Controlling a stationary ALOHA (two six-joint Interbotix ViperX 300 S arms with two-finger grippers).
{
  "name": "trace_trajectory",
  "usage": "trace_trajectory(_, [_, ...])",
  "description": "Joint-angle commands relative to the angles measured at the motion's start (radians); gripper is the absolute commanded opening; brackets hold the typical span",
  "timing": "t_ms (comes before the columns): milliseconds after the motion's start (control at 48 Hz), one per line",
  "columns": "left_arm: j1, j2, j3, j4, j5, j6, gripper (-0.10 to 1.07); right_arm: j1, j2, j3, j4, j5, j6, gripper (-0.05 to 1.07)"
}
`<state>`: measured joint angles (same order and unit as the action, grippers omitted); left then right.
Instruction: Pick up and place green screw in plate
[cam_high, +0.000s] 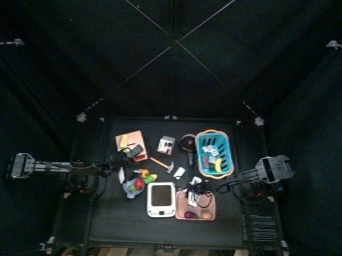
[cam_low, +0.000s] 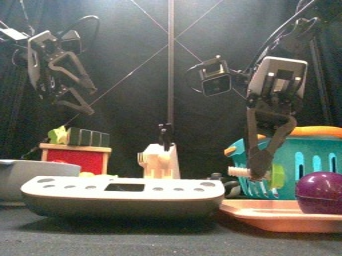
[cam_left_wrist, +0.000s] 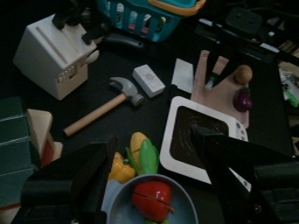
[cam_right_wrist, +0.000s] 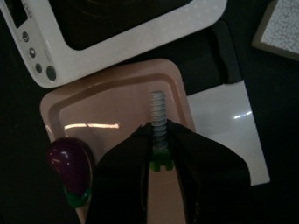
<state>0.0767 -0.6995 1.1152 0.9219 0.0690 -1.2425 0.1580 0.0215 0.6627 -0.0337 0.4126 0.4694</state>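
Right tool clamped on green screw over pink plate, beside purple eggplant. Left tool apart, raised above blue bowl.

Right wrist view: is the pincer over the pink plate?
Yes: the right pincer, gripping the green screw, hangs above the pink plate.

The black bench carries the pink plate, a white device, a teal basket, a blue bowl, a hammer and a white block.
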Motion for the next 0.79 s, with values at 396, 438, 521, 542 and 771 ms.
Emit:
trace_trajectory(396, [-0.002,0.0,0.011,0.0,-0.064,0.002,0.99,0.015,0.064,-0.095,-0.028,0.055,0.008,0.65])
trace_trajectory(438, [-0.002,0.002,0.012,0.0,-0.066,0.002,0.99,0.015,0.067,-0.098,-0.028,0.061,0.008,0.66])
trace_trajectory(521, [-0.002,0.0,0.015,0.0,-0.066,0.002,0.99,0.015,0.075,-0.104,-0.028,0.069,0.008,0.67])
trace_trajectory(542, [-0.002,0.0,0.015,0.0,-0.066,0.002,0.99,0.015,0.077,-0.104,-0.028,0.071,0.009,0.68])
trace_trajectory(771, [-0.002,0.002,0.023,0.0,-0.066,0.002,0.99,0.014,0.086,-0.121,-0.025,0.107,0.011,0.71])
